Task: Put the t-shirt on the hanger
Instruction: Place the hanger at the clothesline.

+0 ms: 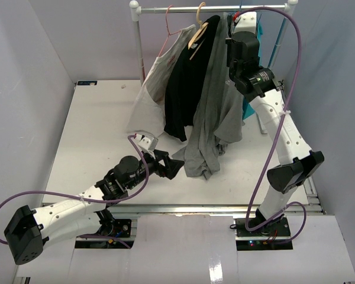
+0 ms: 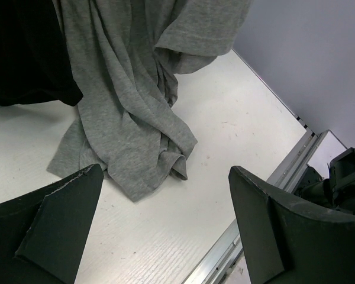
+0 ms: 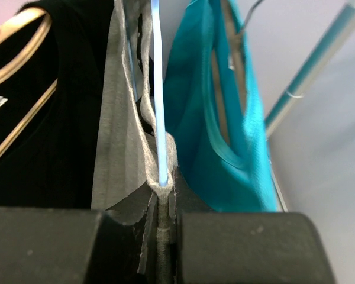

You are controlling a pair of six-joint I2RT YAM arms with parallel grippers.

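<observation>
— Where is the t-shirt point(image 1: 216, 112) hanging for you?

— From the top external camera, you have it up at the rail point(image 1: 213, 8), between the black garment point(image 1: 186, 83) on its wooden hanger point(image 1: 198, 29) and the teal garment point(image 3: 225, 100). It is grey and bunched into long vertical folds. Its lower end lies crumpled in a heap on the white table point(image 1: 100, 130). One hemmed sleeve hangs free above that heap in your left wrist view. A small pale mark shows on the cloth below your right gripper.

— And the hanger point(image 3: 158, 89)?

— Your right wrist camera shows it as a thin light-blue wire running straight down, with grey cloth wrapped round its lower part. You cannot see its hook there.

— What is your right gripper point(image 3: 163, 201) doing?

— It is raised to the rail with its jaws pressed together on a fold of the grey cloth, right where the blue wire disappears into it. Whether the wire itself is pinched too, you cannot tell.

— And your left gripper point(image 1: 168, 165)?

— It is low over the table with its jaws spread wide and nothing between them. It is just beside the shirt's heap, not touching it.

— Anything further left?

— A white shirt point(image 1: 151, 94) hangs on a pink hanger point(image 1: 168, 29), touching the black garment.
</observation>
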